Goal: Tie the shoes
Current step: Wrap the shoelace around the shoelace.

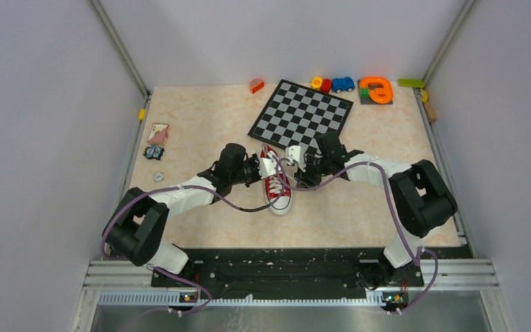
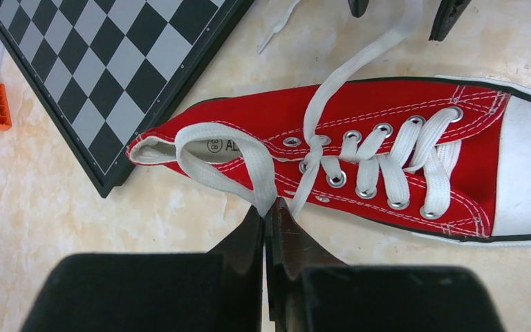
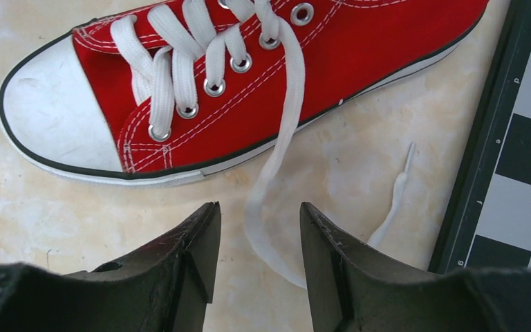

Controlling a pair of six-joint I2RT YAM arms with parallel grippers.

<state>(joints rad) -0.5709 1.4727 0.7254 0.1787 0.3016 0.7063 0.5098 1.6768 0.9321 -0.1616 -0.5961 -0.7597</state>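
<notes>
A red canvas sneaker [image 1: 276,185] with white laces and white toe cap lies mid-table, toe toward the near edge. In the left wrist view the sneaker [image 2: 387,124] lies sideways, and my left gripper [image 2: 271,207] is shut on a folded loop of white lace [image 2: 221,155] beside the heel opening. The other lace end [image 2: 359,55] runs off toward the right gripper. In the right wrist view the sneaker [image 3: 263,76] lies above my open right gripper [image 3: 259,211]. A loose lace [image 3: 276,173] lies on the table between its fingers, not gripped.
A chessboard [image 1: 302,113] lies just behind the sneaker, its edge close to both grippers [image 3: 518,138]. Small toys [image 1: 342,84] and an orange piece [image 1: 376,90] line the back edge. A card [image 1: 157,133] and small items lie at the left.
</notes>
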